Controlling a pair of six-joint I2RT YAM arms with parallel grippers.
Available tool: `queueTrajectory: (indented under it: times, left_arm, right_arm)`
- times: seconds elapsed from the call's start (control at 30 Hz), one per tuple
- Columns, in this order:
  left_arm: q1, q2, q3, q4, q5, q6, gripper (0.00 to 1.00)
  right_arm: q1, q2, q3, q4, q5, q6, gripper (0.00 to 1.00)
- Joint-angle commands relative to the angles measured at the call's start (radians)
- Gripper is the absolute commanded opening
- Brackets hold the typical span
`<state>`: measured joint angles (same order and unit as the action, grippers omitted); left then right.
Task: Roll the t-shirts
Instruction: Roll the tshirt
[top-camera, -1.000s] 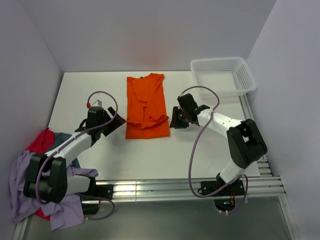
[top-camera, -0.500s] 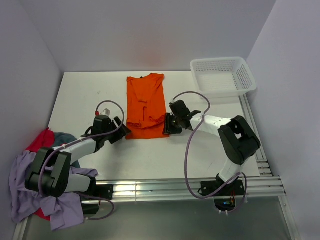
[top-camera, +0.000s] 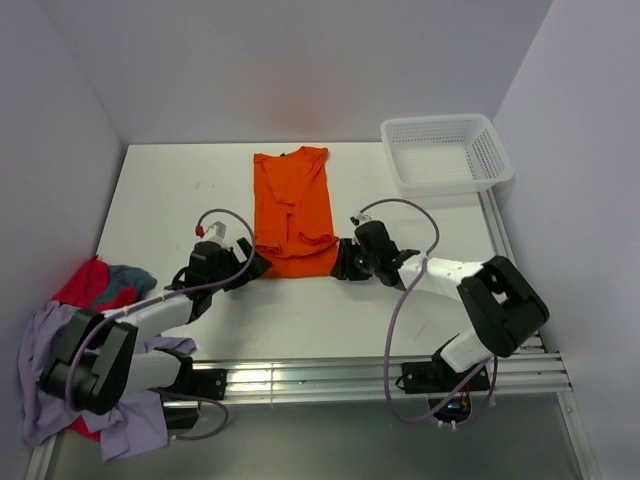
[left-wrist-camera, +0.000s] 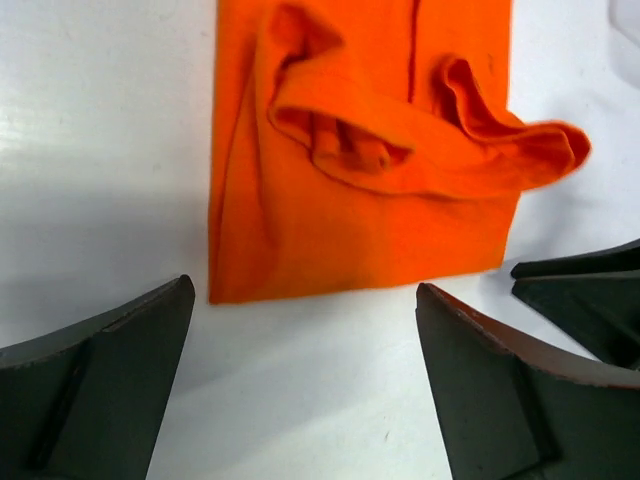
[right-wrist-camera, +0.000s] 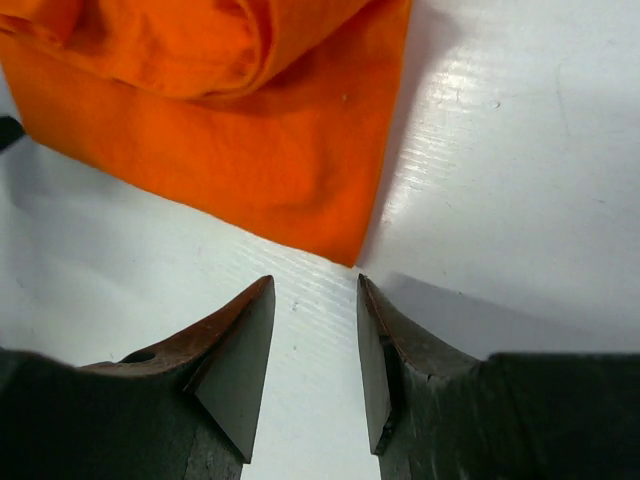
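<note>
An orange t-shirt (top-camera: 293, 210), folded into a long strip with bunched sleeves, lies flat mid-table. My left gripper (top-camera: 252, 268) sits low at its near left corner, jaws wide open over bare table (left-wrist-camera: 305, 290), the shirt's hem (left-wrist-camera: 360, 200) just ahead. My right gripper (top-camera: 343, 262) is at the near right corner, open a narrower gap with nothing in it (right-wrist-camera: 315, 280); the shirt's corner (right-wrist-camera: 200, 130) lies just beyond its tips. Its dark fingers (left-wrist-camera: 590, 290) show in the left wrist view. Lavender (top-camera: 45, 370), red (top-camera: 85, 285) and grey-blue (top-camera: 130, 280) t-shirts are heaped at the left.
A white perforated basket (top-camera: 497, 150) stands at the far right corner of the white table (top-camera: 170, 190). Grey walls close in the left, back and right. A metal rail (top-camera: 300, 375) runs along the near edge by the arm bases.
Both grippers have dropped toward the shirt's near hem, the left one coming in from the left. The left jaws have spread wider. The shirt has not moved.
</note>
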<state>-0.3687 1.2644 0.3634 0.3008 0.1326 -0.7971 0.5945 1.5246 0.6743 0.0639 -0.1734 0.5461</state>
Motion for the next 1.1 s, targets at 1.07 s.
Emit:
queueTrajectory:
  times: [1.07]
  left_arm:
    - [-0.174,0.000,-0.207,0.305,-0.361,-0.100,0.71]
  right_arm:
    - [0.163,0.063,-0.144,0.415,0.419,0.068,0.50]
